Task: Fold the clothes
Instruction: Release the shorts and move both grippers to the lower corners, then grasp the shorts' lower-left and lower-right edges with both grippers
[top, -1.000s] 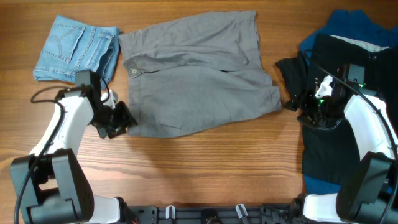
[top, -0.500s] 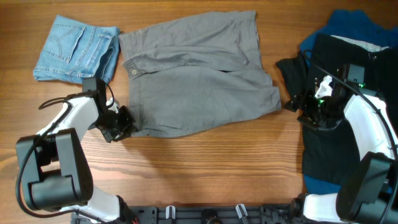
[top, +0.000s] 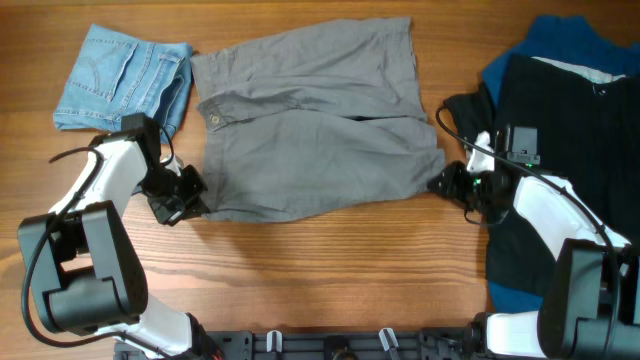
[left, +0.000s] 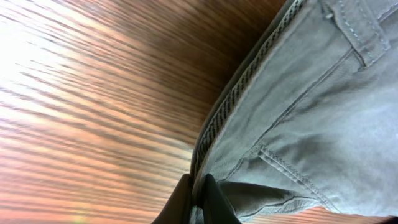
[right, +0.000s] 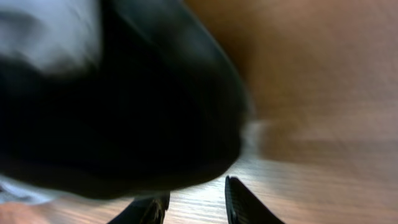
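The grey shorts (top: 320, 130) lie flat toward the far edge of the table (top: 330, 290), their long axis running left to right with the waistband at the left. The left gripper (top: 187, 203) is clamped on the near waistband corner. The right gripper (top: 446, 183), jaws parted and empty, sits just beside the near leg's hem, which lies to its left.

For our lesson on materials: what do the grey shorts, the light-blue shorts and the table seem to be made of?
The grey shorts: matte woven cloth, probably cotton; fine weave and stitched seams show close up. The light-blue shorts: faded denim, by colour and pocket stitching. The table: wood or wood-look laminate, streaked grain, slight sheen.
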